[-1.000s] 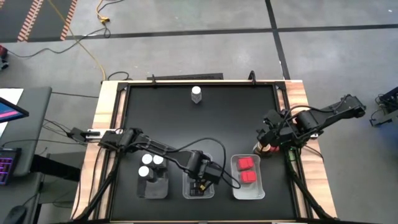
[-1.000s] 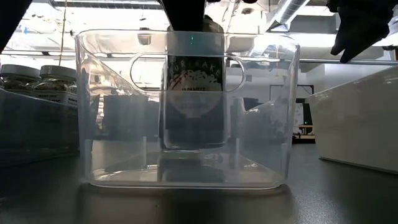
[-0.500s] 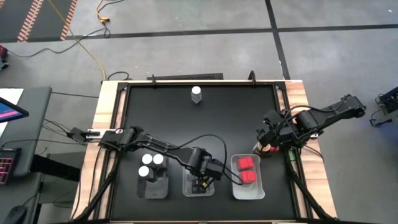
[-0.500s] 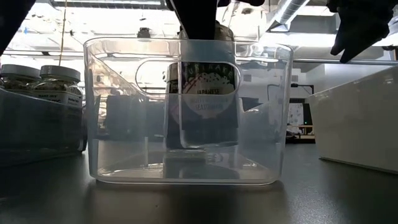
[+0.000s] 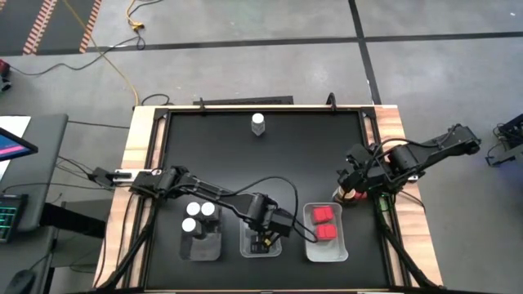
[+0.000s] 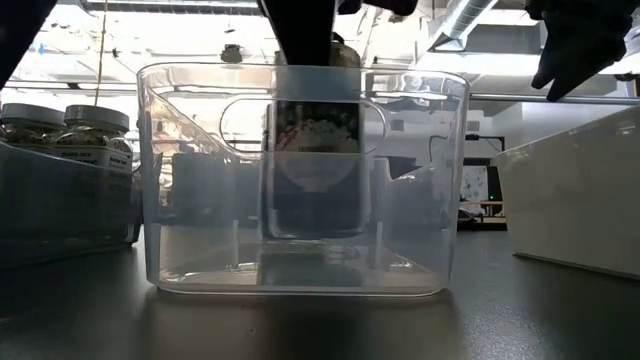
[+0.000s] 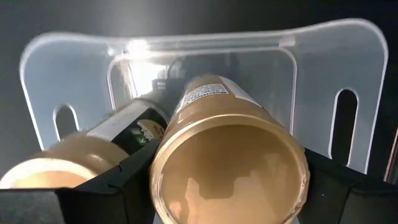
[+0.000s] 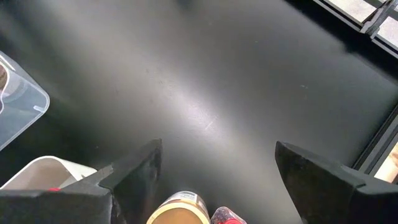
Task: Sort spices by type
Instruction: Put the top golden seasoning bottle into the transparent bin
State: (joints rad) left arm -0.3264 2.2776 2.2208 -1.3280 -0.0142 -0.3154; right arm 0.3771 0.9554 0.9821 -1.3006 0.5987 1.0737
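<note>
Spices mostly sorted already: the left gripper (image 5: pixel 263 233) is down in the middle clear tray (image 5: pixel 248 247) near the bottom centre of the high view, fingers clamped on a tan-lidded jar (image 7: pixel 227 167). That jar stands upright, long axis vertical, lid up at the wrist camera and label side facing the low camera (image 6: pixel 316 165). In the low view it looks to sit a bit above the tray floor, though the clear plastic makes that hard to call. A second tan-lidded jar (image 7: pixel 68 163) sits right beside it in the same tray, also lid up.

Left tray (image 5: pixel 201 248) at lower left holds three white-capped jars (image 5: pixel 196 217), all upright. Right tray (image 5: pixel 342 243) has two red square-capped jars (image 5: pixel 324 222).

Right gripper (image 5: pixel 354 181) hangs at the right-hand side of the table (image 5: pixel 212 155), fingers spread wide, nothing in them. Right below it in the wrist view are a tan lid (image 8: pixel 179 211) and a red cap (image 8: pixel 227 216) side by side, upright on the table just beside the right tray.

One more white-capped jar (image 5: pixel 258 123) stands alone at the top centre of the table, well apart from everything.
</note>
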